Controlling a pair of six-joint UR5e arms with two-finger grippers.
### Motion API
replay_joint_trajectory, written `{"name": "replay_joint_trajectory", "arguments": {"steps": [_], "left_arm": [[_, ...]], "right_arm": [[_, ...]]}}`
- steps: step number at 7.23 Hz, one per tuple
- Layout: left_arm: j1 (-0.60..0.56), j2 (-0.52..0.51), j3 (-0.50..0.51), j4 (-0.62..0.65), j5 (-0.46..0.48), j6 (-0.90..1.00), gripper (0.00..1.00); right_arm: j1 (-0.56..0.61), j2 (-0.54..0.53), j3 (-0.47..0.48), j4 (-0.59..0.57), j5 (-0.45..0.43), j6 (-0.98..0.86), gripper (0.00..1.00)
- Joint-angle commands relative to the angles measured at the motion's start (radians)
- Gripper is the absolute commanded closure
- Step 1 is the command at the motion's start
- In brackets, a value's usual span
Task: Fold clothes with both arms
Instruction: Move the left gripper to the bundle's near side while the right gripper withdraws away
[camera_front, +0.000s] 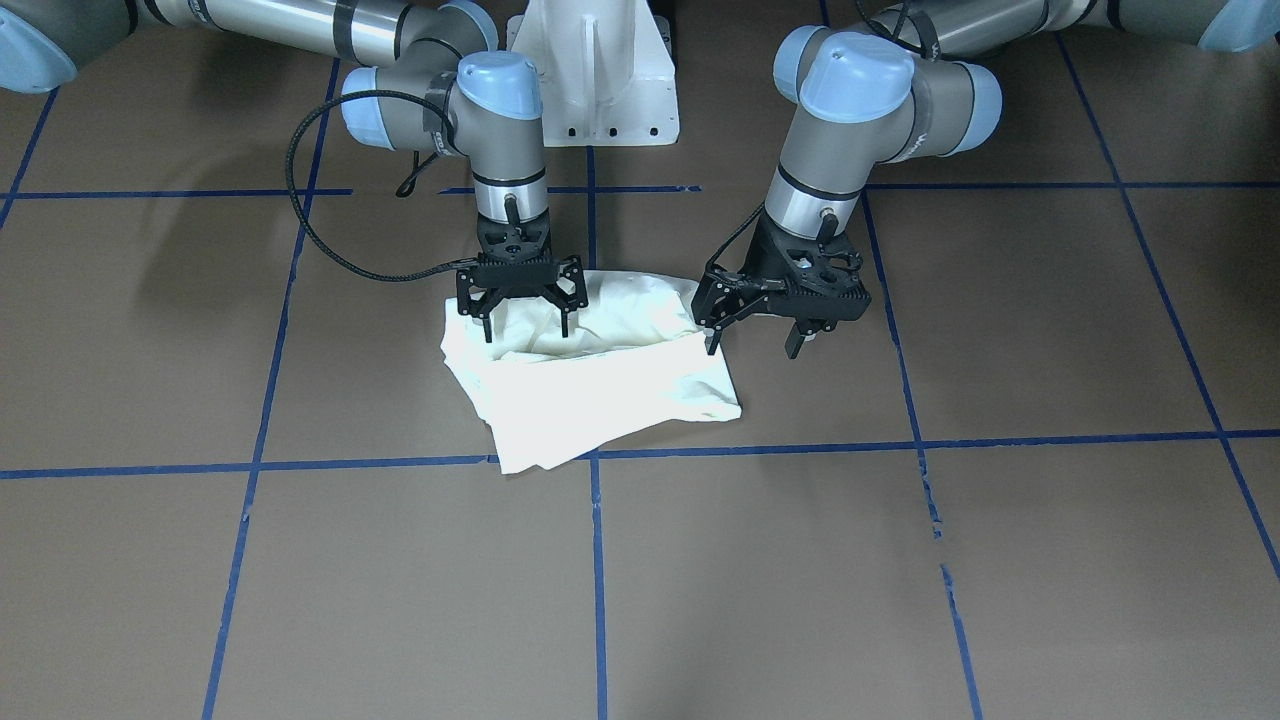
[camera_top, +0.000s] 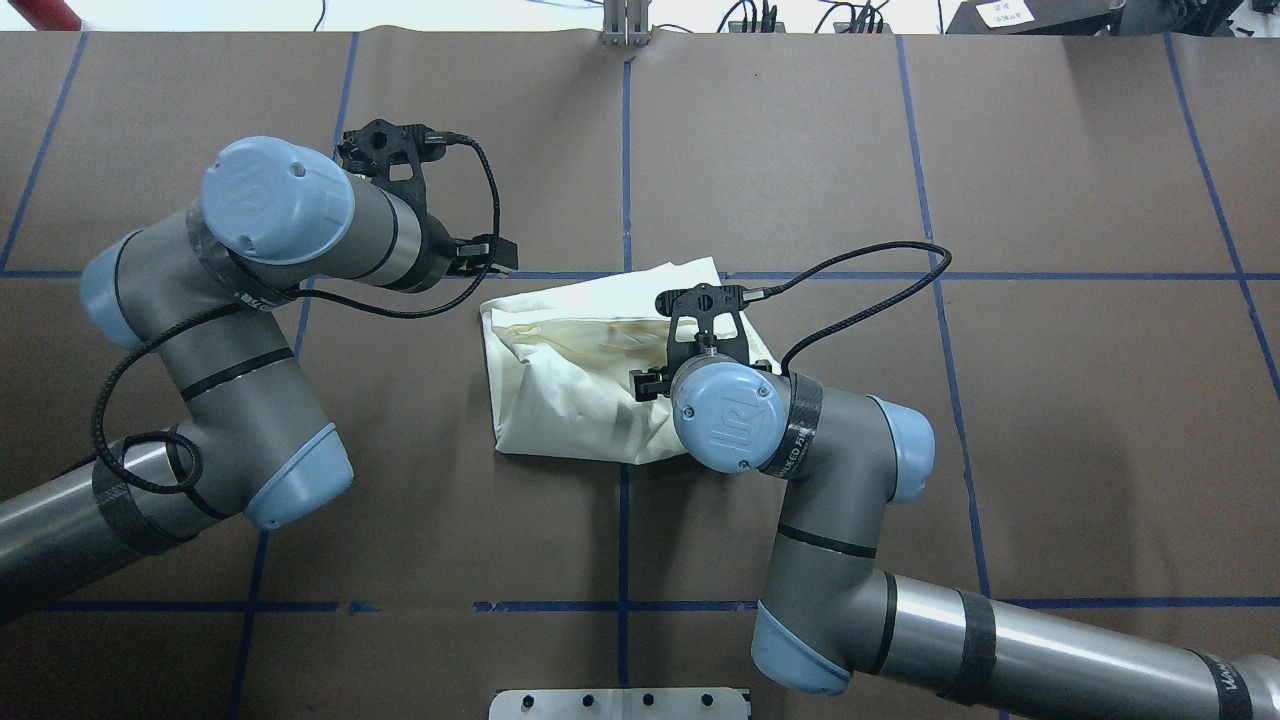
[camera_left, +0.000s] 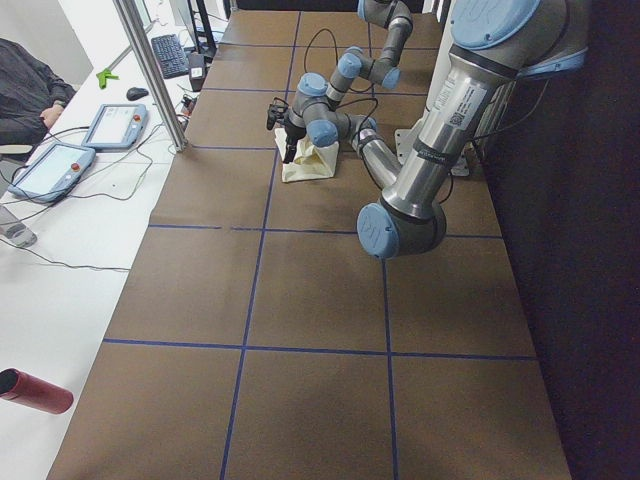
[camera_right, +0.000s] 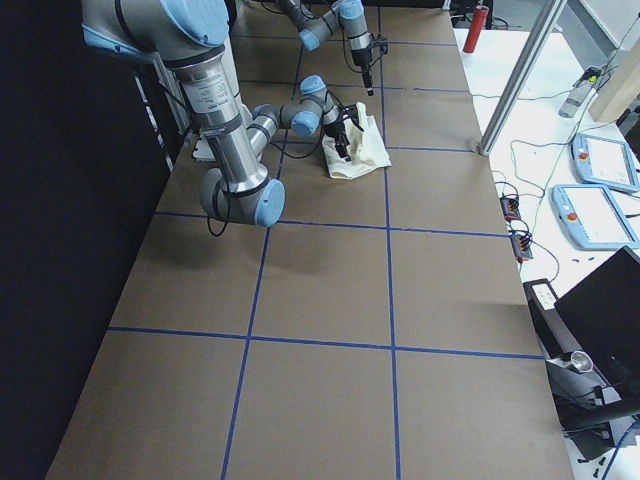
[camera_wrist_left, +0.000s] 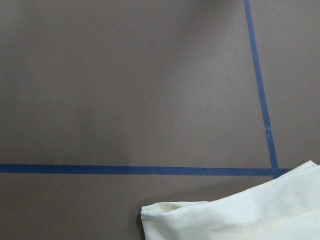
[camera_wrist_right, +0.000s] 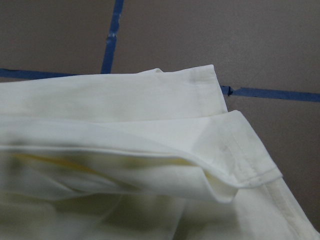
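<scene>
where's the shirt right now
In the overhead view the shirt lies folded at the table's middle, under the right tool, with the left tool at its left edge.

One camera sits behind my shoulders, looking forward and down on the table (camera_top: 1100, 400). Another faces me from across it and looks steeply down, with my base (camera_front: 600, 70) at its top, so my left arm (camera_front: 870, 110) shows on its right. Two more look along the table from either end, far off. My wrist cameras point down at close range, and both catch the shirt (camera_wrist_right: 150, 100) edge and blue tape (camera_wrist_left: 125, 169).
</scene>
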Motion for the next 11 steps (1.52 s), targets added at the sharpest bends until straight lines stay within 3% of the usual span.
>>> {"name": "replay_joint_trajectory", "arguments": {"steps": [1, 5, 9, 11], "left_arm": [[-0.001, 0.001, 0.0, 0.0, 0.0, 0.0, 0.0], [-0.003, 0.001, -0.008, 0.0, 0.0, 0.0, 0.0], [-0.001, 0.002, -0.015, 0.001, 0.0, -0.003, 0.0], [0.0, 0.001, -0.015, 0.0, -0.002, -0.005, 0.0]], "right_arm": [[0.0, 0.008, -0.028, 0.0, -0.005, -0.018, 0.0], [0.104, 0.109, -0.164, 0.008, -0.005, -0.029, 0.0], [0.25, 0.257, -0.4, 0.016, 0.007, -0.015, 0.0], [0.343, 0.26, -0.404, 0.058, 0.137, 0.021, 0.0]]}}
